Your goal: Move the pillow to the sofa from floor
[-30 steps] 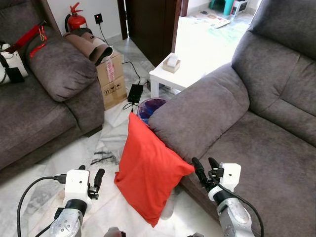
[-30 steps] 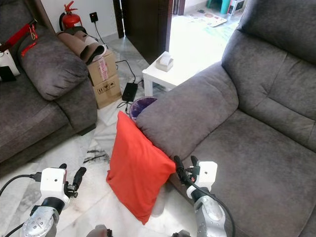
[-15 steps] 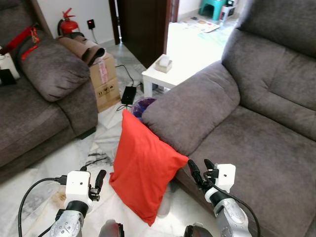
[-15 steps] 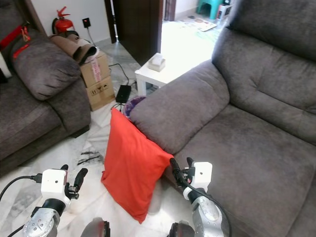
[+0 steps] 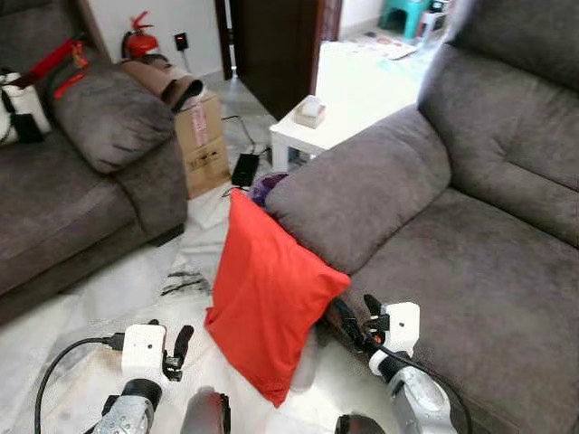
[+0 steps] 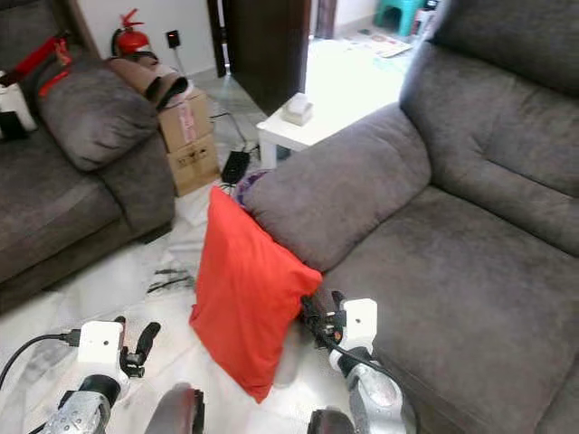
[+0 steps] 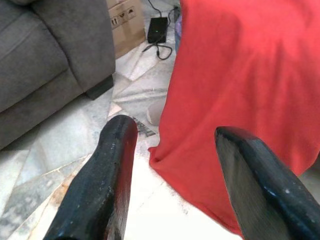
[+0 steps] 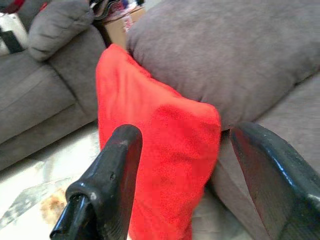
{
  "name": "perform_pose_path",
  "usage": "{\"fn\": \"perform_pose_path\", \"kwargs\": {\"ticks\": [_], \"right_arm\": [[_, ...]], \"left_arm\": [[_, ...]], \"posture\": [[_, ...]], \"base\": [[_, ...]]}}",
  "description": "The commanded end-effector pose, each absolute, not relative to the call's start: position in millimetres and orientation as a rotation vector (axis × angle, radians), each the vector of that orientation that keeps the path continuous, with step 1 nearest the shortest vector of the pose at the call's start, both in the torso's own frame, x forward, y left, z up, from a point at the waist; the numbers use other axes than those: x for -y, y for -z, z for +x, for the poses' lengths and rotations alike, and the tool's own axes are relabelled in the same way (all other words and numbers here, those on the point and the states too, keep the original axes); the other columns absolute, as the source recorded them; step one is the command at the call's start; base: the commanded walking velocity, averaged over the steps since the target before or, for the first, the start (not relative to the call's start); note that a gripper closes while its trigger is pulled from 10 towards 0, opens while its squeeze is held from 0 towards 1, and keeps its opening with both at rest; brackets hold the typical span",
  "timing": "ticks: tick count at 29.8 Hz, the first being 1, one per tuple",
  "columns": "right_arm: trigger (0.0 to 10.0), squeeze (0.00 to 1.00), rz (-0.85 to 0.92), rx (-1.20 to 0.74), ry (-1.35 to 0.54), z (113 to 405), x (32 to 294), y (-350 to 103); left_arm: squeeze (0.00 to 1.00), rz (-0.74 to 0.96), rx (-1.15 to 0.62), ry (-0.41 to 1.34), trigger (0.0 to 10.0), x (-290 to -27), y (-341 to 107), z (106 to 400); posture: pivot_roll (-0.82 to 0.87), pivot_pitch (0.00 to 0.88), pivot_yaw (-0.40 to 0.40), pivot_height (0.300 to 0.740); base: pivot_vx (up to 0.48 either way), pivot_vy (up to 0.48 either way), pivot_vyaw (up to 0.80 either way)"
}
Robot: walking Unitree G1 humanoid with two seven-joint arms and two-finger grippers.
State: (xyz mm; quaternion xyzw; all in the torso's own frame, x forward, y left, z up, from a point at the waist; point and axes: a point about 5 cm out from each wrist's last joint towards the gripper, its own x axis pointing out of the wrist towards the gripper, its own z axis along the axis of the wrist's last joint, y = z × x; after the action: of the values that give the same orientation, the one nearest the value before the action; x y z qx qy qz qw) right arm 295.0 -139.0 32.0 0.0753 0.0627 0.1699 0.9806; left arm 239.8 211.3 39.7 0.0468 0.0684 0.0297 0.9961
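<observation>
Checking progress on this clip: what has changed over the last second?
Both arms sit lower in the head views, and the right gripper has closed in on the red pillow. The left gripper is still short of it. Both stay open, nothing grasped. The pillow still leans against the sofa armrest.

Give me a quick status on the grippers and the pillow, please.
Left gripper and right gripper open, flanking red pillow. Pillow on floor, leaning against grey sofa armrest. Approach unobstructed.

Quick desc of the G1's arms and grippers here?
Silver forearms, each ending in a white boxy wrist block. Left gripper and right gripper each have two long black fingers. A black cable loops from the left wrist block.
</observation>
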Motion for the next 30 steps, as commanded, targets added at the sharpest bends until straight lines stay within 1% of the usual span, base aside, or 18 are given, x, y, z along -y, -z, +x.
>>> {"fn": "perform_pose_path", "kwargs": {"ticks": [1, 3, 5, 15, 28, 30], "right_arm": [[10.0, 0.0, 0.141, -0.127, -0.351, 290.7, 139.0, -28.6], [10.0, 0.0, 0.141, -0.126, -0.353, 290.6, 139.2, -28.6], [10.0, 0.0, 0.177, -0.136, -0.317, 290.7, 142.2, -27.0], [10.0, 0.0, 0.178, -0.137, -0.307, 290.4, 144.3, -26.1], [10.0, 0.0, 0.186, -0.135, -0.317, 288.3, 141.0, -24.4], [10.0, 0.0, 0.209, -0.129, -0.314, 287.9, 141.2, -24.5]], "left_arm": [[0.0, 0.117, -0.194, -0.101, 10.0, -222.2, -28.5, 229.2], [0.0, 0.123, -0.202, -0.104, 10.0, -223.4, -26.6, 228.2], [0.0, 0.14, -0.222, -0.109, 10.0, -225.0, -21.2, 226.2], [0.0, 0.141, -0.173, -0.101, 10.0, -220.2, -30.3, 233.7], [0.0, 0.137, -0.165, -0.101, 10.0, -220.7, -30.9, 235.9], [0.0, 0.138, -0.164, -0.101, 10.0, -220.5, -31.0, 235.6]], "posture": [[0.07, 0.192, -0.001, 0.63], [0.07, 0.192, -0.001, 0.63], [0.07, 0.193, -0.002, 0.63], [0.07, 0.192, -0.003, 0.63], [0.08, 0.186, 0.004, 0.63], [0.08, 0.187, 0.005, 0.63]], "base": [[0.0, 0.0, 0.8], [0.0, 0.0, 0.8], [0.0, 0.0, 0.0], [0.0, 0.0, 0.0], [0.292, 0.0, 0.0], [0.311, 0.0, 0.0]]}}
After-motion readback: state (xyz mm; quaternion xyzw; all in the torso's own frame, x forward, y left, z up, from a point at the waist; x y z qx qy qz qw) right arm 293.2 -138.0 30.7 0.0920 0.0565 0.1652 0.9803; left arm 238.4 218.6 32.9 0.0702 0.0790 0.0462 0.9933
